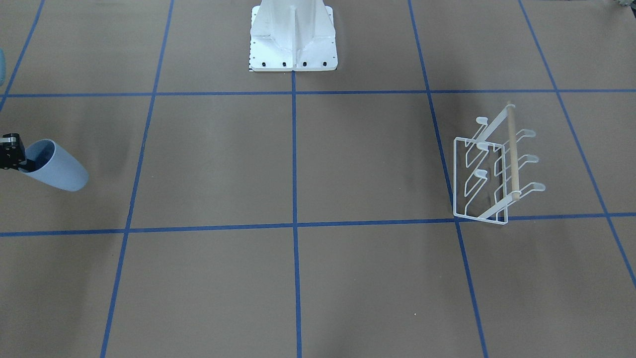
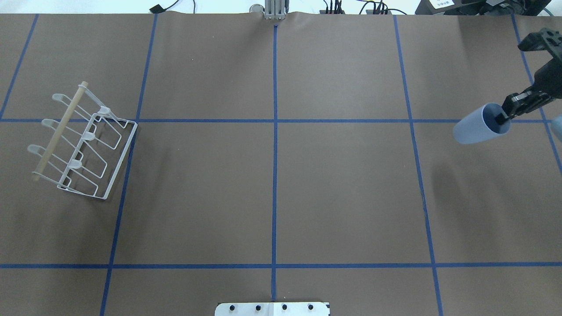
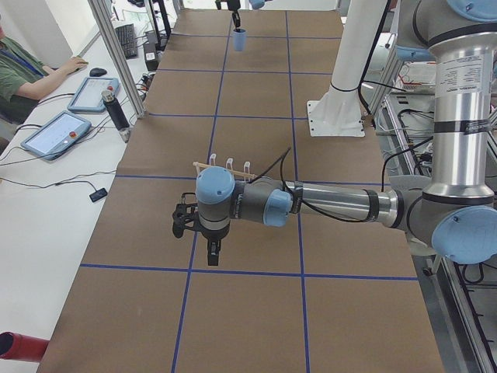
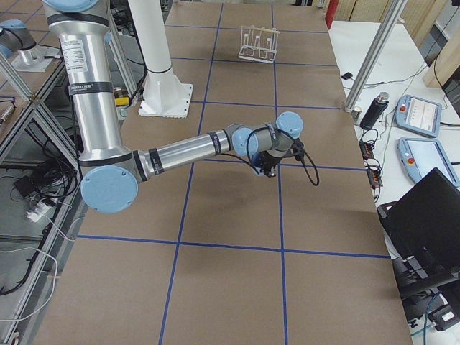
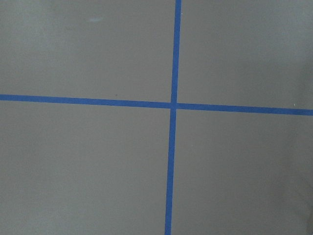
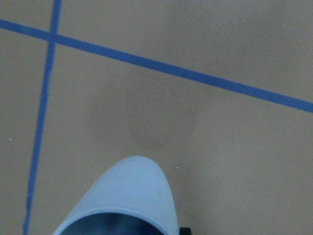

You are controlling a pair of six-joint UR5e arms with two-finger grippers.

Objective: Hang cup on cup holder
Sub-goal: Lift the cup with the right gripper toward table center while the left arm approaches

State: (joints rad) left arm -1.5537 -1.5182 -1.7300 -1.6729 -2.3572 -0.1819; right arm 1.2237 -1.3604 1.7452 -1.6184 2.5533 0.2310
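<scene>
The light blue cup hangs tilted on its side above the table at the far right, its shadow on the mat below. My right gripper is shut on its rim, one finger inside the mouth. The cup also shows in the front view and the right wrist view. The white wire cup holder with its wooden dowel stands at the far left, also seen in the front view. My left gripper shows only in the exterior left view, near the holder; I cannot tell if it is open.
The brown mat is crossed by blue tape lines. The robot's white base stands at the middle of the near edge. Tablets and a black cylinder lie beside the table on the operators' side.
</scene>
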